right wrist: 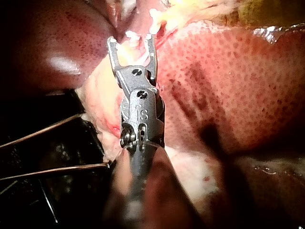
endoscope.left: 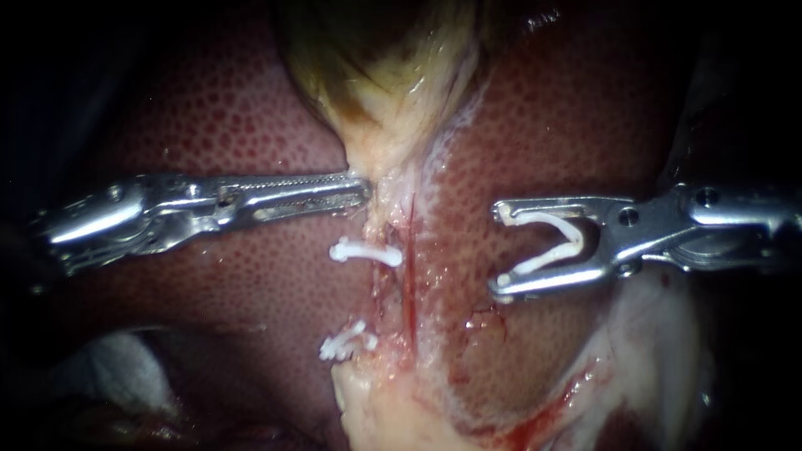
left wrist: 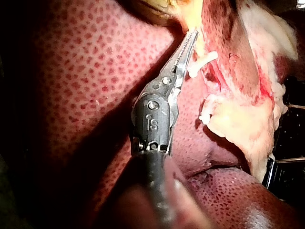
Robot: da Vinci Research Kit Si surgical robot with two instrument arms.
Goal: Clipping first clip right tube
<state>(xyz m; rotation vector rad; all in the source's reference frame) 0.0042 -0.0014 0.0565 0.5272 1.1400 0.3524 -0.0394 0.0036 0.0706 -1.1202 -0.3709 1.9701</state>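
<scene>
The yellowish gallbladder narrows down into a pale stalk over the red liver. Two tubes run down the stalk. The left tube carries three white clips, an upper clip and two lower clips. The red right tube is bare. My left instrument lies with its jaws shut, the tip against the stalk just under the gallbladder. My right instrument stands off to the right of the right tube, its jaws spread wide around a white clip seated between them.
Pale fatty tissue lies under and beside my right instrument. A whitish patch shows at the lower left. In the right wrist view, thin wires cross a dark area beside the tissue.
</scene>
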